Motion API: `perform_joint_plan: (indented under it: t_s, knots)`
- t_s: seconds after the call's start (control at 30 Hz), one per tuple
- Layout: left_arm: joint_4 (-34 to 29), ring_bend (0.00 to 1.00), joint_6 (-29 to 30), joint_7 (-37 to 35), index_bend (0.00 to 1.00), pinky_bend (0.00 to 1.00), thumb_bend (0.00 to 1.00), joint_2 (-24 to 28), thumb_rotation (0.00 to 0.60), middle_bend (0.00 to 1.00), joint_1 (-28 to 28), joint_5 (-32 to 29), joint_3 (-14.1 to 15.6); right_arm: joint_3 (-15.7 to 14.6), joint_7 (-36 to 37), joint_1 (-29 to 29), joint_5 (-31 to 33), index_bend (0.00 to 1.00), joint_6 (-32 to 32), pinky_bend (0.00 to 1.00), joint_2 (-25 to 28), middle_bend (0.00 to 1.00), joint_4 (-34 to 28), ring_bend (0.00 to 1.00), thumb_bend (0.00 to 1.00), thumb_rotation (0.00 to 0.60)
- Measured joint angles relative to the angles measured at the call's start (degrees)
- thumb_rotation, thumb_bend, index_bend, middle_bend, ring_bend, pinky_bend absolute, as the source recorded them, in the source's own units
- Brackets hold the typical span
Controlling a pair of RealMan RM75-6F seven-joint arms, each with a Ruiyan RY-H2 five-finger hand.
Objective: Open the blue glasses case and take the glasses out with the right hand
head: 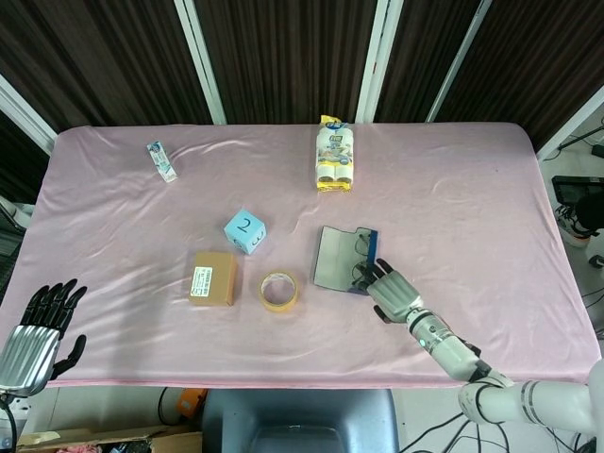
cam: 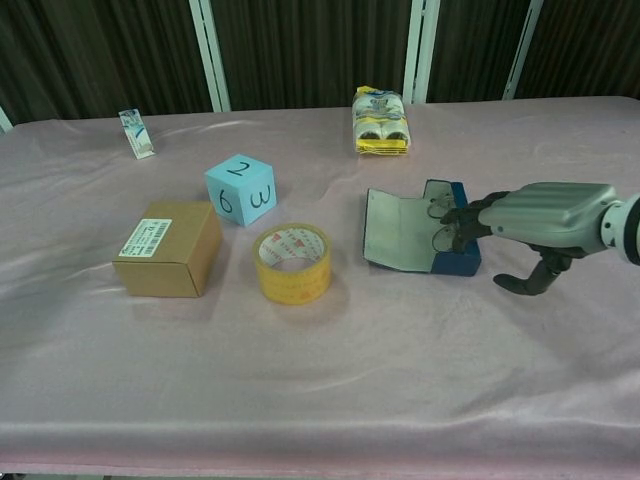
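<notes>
Pink table (head: 491, 189) first, then the right hand (head: 394, 292), fingers stretched forward side by side with the thumb hanging down. Those fingertips reach over the edge into the blue glasses case (cam: 456, 260), lid flopped open toward the tape roll (cam: 292, 262). Glasses (cam: 441, 222) are inside, touching the fingertips. Left hand (head: 38, 326) idles at the near corner, fingers spread.
</notes>
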Motion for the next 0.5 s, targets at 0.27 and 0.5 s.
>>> perform_joint_plan:
  t_s: [0.27, 0.5]
  knots:
    - [-0.21, 0.0, -0.79, 1.45, 0.0, 0.04, 0.42, -0.52, 0.6, 0.0, -0.32, 0.2, 0.15, -3.36, 3.06, -4.58, -6.27, 0.4, 3.67, 0.0, 3.78, 0.12, -0.71, 0.0, 0.62, 0.6]
    - [-0.59, 0.0, -2.1, 3.03, 0.0, 0.04, 0.42, -1.04, 0.6, 0.0, -0.83, -0.17, 0.15, -4.26, 8.17, -7.45, -9.17, 0.4, 4.6, 0.0, 5.09, 0.12, 3.03, 0.0, 0.63, 0.6]
